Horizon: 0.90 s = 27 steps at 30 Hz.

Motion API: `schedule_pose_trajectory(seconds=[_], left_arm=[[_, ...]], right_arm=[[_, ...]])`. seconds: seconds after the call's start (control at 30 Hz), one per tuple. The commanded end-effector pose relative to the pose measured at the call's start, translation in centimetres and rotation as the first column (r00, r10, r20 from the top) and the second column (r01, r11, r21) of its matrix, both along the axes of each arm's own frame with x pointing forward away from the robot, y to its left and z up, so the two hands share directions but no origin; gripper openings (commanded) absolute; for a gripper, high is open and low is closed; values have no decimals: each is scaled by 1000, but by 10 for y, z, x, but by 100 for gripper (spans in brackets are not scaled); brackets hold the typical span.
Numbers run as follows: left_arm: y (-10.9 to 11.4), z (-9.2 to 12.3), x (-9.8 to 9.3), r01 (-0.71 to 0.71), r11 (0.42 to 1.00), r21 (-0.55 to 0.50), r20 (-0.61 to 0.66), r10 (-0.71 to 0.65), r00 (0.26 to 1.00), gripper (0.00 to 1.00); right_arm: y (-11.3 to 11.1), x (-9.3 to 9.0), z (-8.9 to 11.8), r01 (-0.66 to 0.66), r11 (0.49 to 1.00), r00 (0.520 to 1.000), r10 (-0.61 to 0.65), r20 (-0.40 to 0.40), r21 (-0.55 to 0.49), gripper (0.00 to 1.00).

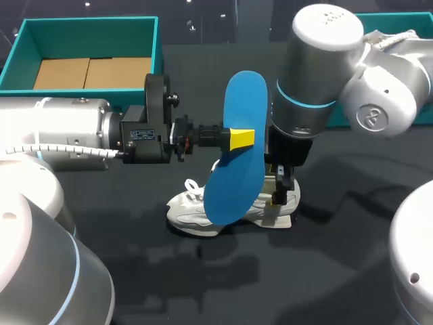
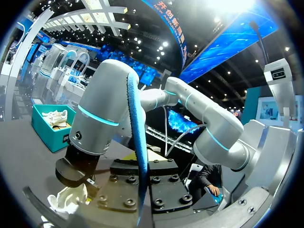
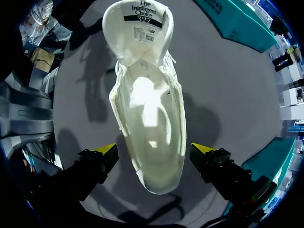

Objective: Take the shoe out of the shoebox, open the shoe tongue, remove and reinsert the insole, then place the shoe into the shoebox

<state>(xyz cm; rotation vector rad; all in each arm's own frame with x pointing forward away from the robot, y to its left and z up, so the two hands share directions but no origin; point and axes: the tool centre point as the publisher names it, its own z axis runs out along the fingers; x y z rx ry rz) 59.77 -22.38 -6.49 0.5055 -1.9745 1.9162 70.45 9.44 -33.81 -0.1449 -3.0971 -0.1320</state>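
The white mesh shoe (image 1: pixel 184 211) is already out of the teal shoebox (image 1: pixel 88 26) and stands on the dark tabletop (image 1: pixel 325 271), tongue folded open. The insole (image 1: pixel 245 101) — thin, blue, foot-shaped — is out too, clenched upright in the left claw (image 1: pixel 241 138) above the shoe. The right claw (image 3: pixel 156 153) is released, its fingers either side of the heel. Reinsertion and boxing are judged to remain.

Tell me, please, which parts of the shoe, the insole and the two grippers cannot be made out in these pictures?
Head view: the insole hides the middle of the shoe and the far finger of the left gripper.
Head view: the right arm covers part of the right gripper.
Left wrist view: the insole shows edge-on only; the left gripper hides part of the shoe.
Right wrist view: the shoe's underside faces away.
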Motion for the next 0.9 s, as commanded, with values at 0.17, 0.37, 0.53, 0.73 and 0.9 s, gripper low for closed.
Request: schedule_pose_trajectory(seconds=[0.17,0.37,0.53,0.73,0.9], left_arm=[[-2,-1,-1,-3,1000,-3,1,3,1000,0],[-2,-1,-1,-3,1000,-3,1,3,1000,0],[-2,-1,-1,-3,1000,-3,1,3,1000,0],[-2,-1,-1,-3,1000,-3,1,3,1000,0],[-2,-1,-1,-3,1000,-3,1,3,1000,0]], right_arm=[[13,20,12,-13,998,1000,15,21,-67,100],[28,38,13,-59,994,998,62,27,-95,100],[35,47,2,-79,992,996,81,23,-97,100],[36,49,-17,-105,992,994,106,10,-71,100],[35,48,-31,-100,993,995,100,-1,-55,100]])
